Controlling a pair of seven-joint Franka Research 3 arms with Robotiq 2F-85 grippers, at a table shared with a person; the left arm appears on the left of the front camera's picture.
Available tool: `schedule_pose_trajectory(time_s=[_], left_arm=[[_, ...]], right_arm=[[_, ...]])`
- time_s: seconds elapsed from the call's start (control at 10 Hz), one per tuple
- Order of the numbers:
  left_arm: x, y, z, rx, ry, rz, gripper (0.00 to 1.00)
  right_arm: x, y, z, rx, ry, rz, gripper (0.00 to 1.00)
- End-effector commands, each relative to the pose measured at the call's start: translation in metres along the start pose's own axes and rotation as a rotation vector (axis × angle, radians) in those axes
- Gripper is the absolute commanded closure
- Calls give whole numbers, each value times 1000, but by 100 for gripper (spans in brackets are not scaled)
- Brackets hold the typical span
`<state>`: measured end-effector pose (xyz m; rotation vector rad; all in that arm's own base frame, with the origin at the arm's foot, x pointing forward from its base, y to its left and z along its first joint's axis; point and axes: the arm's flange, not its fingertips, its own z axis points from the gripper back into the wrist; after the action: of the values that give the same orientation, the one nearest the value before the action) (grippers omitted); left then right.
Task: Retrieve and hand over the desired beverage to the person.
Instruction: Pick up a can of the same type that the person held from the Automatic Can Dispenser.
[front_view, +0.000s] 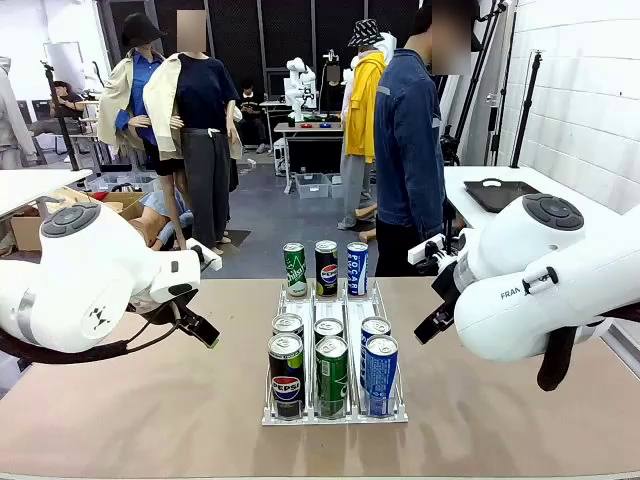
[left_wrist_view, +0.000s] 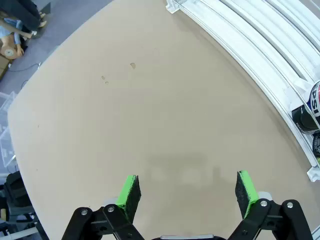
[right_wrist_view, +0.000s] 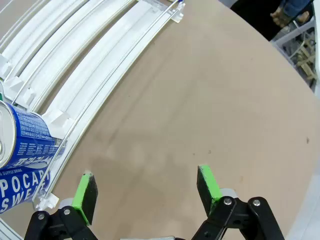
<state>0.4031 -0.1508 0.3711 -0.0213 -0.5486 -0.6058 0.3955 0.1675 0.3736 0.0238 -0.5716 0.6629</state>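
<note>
1. My left tool (left_wrist_view: 187, 179) hangs over the bare tan surface (left_wrist_view: 150, 100). Its green pads (left_wrist_view: 129, 192) are spread wide with nothing between them.
2. My right tool (right_wrist_view: 145, 175) is just as wide open and empty. It is above the surface, just beside the outer rail of the clear rack (front_view: 335, 415). A blue Pocari Sweat can (right_wrist_view: 25, 145) sits in the rack at the left edge of that wrist view.
3. The rack stands mid-surface between my two arms and has three lanes. At its near end a Pepsi can (front_view: 286, 375), a green can (front_view: 332, 377) and a blue can (front_view: 381, 373) stand side by side. A second row of cans (front_view: 328, 328) is close behind them.
4. At the rack's far end, well apart from those, stand three upright cans: a green can (front_view: 295, 270), a dark Pepsi can (front_view: 326, 268) and a far blue Pocari can (front_view: 357, 268).
5. Beyond the far edge, right of the rack, the person (front_view: 408, 150) in the blue denim jacket stands side-on.
</note>
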Motion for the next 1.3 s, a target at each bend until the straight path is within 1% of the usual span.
schedule_pose_trajectory(time_s=[0.0,1.0,1.1,1.2], left_arm=[[0,0,0,0,-1,0,0],[0,-1,0,0,0,-2,0],[5,3,5,-13,6,-3,0],[9,7,8,-36,15,9,0]], right_arm=[[0,0,0,0,0,0,0],[0,0,0,0,0,0,0],[0,0,0,0,0,0,0],[1,-7,9,9,-1,-13,0]])
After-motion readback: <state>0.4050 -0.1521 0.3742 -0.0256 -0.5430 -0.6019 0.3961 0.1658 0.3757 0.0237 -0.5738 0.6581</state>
